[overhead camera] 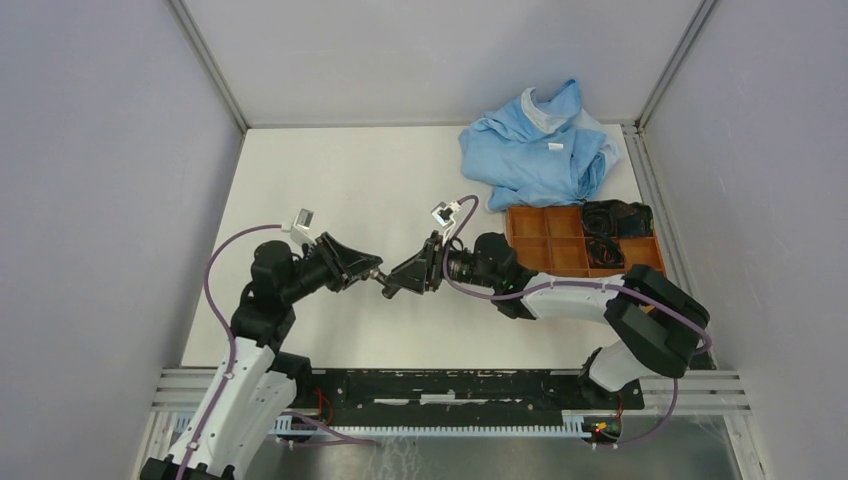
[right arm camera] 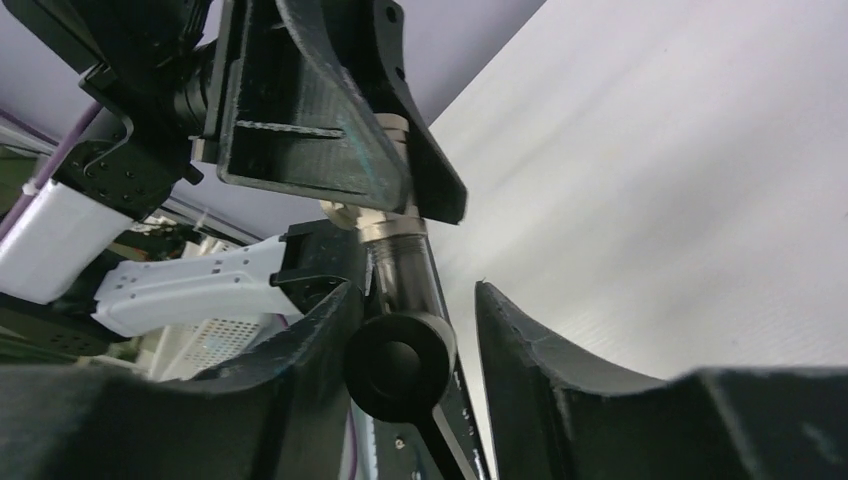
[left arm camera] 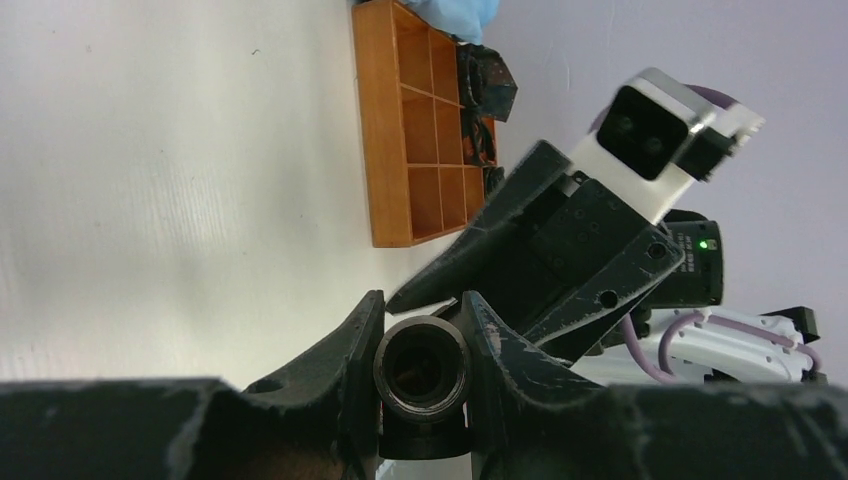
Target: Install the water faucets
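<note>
2 arms [overhead camera: 238, 395], 1 tray [overhead camera: 511, 240], 1 cloth [overhead camera: 535, 150], 1 pipe fitting [left arm camera: 422, 368]

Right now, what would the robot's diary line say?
left fingers: shut on dark pipe fitting | right fingers: straddling its other end, grip unclear | fitting: held above white table

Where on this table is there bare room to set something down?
Bare: far-left table, between left wall and cloth; also the near strip along the rail. Crowded: right side, with cloth and tray; centre, where left arm and right arm meet at the fitting.
</note>
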{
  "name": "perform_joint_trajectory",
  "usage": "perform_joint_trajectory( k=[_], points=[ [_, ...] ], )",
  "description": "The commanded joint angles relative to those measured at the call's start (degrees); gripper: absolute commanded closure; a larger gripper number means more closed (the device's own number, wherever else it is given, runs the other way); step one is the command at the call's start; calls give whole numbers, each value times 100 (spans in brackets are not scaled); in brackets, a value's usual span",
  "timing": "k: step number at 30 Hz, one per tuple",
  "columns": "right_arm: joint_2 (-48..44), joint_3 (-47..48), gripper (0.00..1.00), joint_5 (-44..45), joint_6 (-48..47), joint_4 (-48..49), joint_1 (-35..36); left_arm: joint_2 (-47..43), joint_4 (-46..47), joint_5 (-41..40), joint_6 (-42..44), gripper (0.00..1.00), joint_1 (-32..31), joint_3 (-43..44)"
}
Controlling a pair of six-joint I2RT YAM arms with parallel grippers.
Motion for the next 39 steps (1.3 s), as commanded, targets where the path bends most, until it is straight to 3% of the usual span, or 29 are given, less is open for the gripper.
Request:
perform_joint_trajectory(
  k=[1,3,7,11,14,16,22,26,31,35,39],
  points=[
    [159,-308,44,-226,657,600,-218,-280,691,482,-50,98,-14,479],
    [-30,-272,34,-146,390,363,-260,-293,663,491,-48,98,-12,504],
    [-886,-55,18,735,-915,-1299,-257,-274,622,482,-52,98,-12,535],
    [-1874,69,10,1800,-2129,-2493,-261,-135,533,441,-86,98,-10,581],
    [-2542,28,3,2146,-3033,-2872,-177,-7,478,387,-166,98,-9,640],
    [-2865,77,2,2531,-3930,-3089,236,60,468,325,-234,98,-8,672],
    [-3096,15,3,4890,-7049,-3299,2297,269,391,189,-303,98,-8,786],
    [-2777,-541,2,6425,-8800,-2288,3385,360,48,34,-97,98,-7,918],
    [-1515,-995,2,7800,-11184,214,4109,592,-15,119,-232,98,-8,943],
    [-347,-1222,2,7867,-13233,3123,4173,792,-83,239,-312,98,-8,955],
    [744,-891,2,7522,-14373,4656,4099,891,-201,272,-215,98,-5,1011]
  ],
)
